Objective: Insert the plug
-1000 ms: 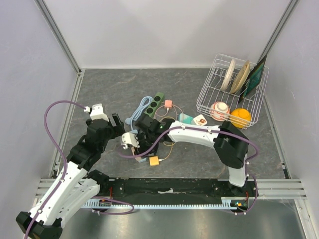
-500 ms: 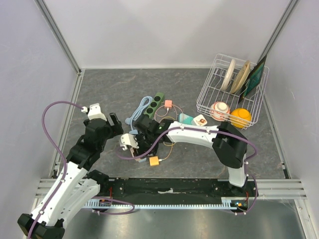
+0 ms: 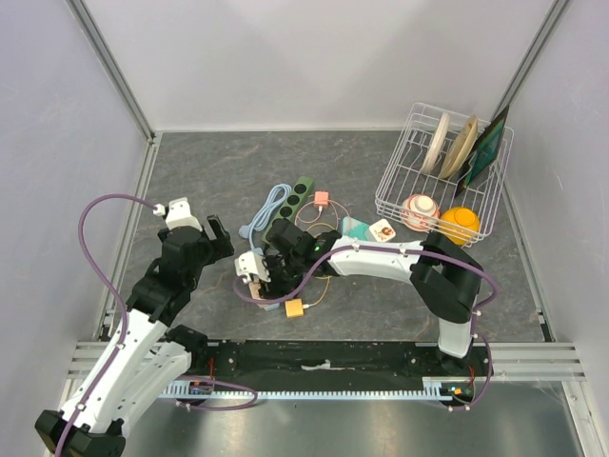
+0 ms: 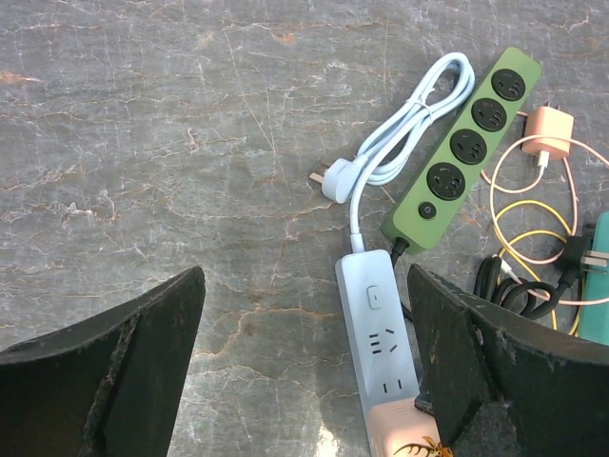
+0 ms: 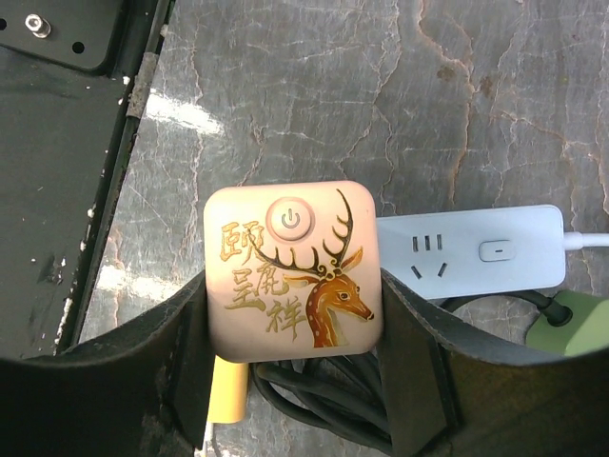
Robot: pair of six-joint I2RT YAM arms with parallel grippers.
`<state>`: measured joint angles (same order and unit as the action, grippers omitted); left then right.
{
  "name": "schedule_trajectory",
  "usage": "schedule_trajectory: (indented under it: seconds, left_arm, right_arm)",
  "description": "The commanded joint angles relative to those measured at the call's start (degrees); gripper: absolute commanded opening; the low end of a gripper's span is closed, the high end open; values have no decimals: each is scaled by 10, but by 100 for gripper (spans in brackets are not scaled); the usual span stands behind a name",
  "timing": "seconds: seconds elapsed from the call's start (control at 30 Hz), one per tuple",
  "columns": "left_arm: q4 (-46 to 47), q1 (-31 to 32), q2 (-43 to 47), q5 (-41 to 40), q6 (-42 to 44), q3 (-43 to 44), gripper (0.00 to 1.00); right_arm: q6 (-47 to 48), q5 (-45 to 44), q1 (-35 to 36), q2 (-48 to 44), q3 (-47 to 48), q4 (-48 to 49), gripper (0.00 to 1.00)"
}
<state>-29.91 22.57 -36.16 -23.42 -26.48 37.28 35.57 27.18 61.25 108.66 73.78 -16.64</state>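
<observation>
Your right gripper (image 5: 293,319) is clamped on the plug (image 5: 293,274), a square peach block with a gold deer and a power button on its face. One finger presses each side of it. The plug sits over one end of the white power strip (image 5: 476,249) and covers that end; a three-pin socket and a switch show just beside it. No view lets you tell whether the pins are seated in a socket. Black cables (image 5: 314,395) lie bundled under the plug.

Your left gripper (image 4: 304,314) hangs above the bench (image 4: 143,143) with its fingers wide apart, to the left of the right gripper and near it. From its wrist camera you see the white power strip running lengthwise between the fingers, with the plug at the bottom edge. The green power strip (image 4: 466,148), with four sockets, lies at an angle just beyond it. A white cord (image 4: 409,124) is coiled beside the green one, its pronged end flat on the bench. A small orange charger (image 4: 549,129) lies on the other side. The dish rack (image 3: 442,176) stands well apart in the far right corner.
</observation>
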Motion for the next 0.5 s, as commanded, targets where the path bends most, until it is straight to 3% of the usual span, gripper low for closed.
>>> schedule_trajectory:
  seconds: [0.0, 0.33, 0.47]
  left_arm:
    - [19, -5, 6, -2, -11, -1, 93]
    - [20, -8, 10, 7, -9, -2, 93]
    - [21, -8, 14, 9, -9, -2, 93]
  right_arm:
    - [4, -86, -18, 76, -80, -113, 0]
    - [-27, -106, -18, 52, -92, -135, 1]
    - [-31, -152, -18, 41, -89, -155, 11]
